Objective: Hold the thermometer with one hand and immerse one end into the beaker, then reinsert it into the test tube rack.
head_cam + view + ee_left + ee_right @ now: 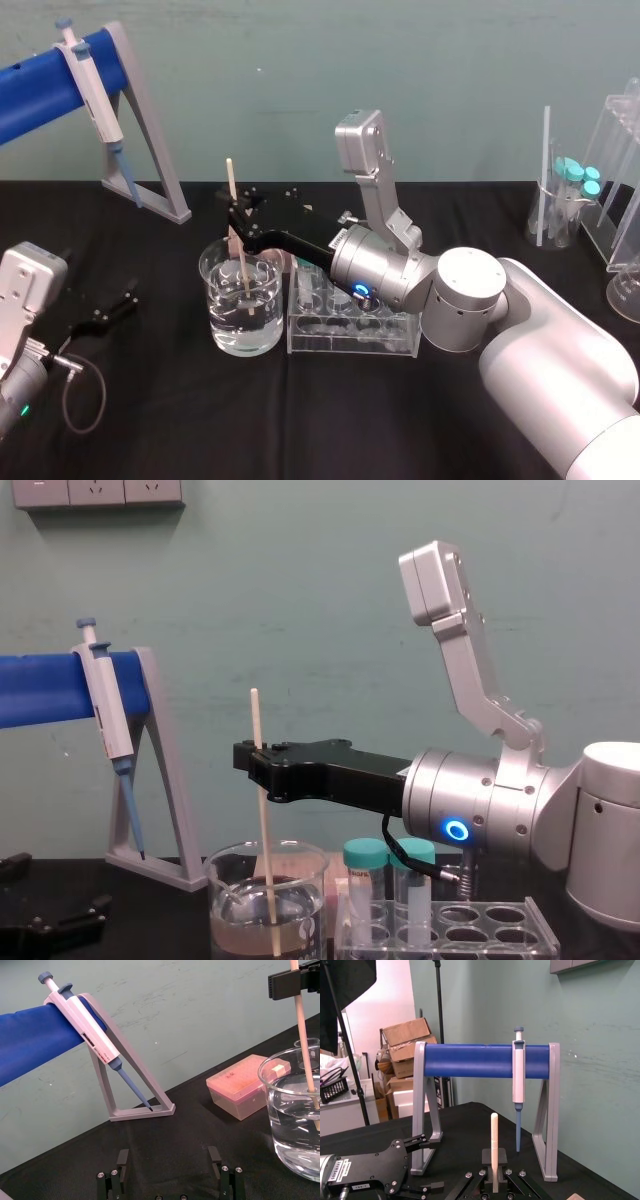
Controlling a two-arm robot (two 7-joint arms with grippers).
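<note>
Thermometer (263,810) clamped in right claw (258,763), tip in beaker (215,310); may snap on rim if swung sideways. Left claw (169,1160) apart.

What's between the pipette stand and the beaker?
A pale orange box, in the left wrist view. The right tool holds the thermometer in the beaker; the left tool sits left, open.

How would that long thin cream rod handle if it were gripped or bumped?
Held only partway up by the right gripper, the thin pale cream rod shows no bend, so it is probably stiff. So slender, it likely weighs little and might snap if bumped.
</note>
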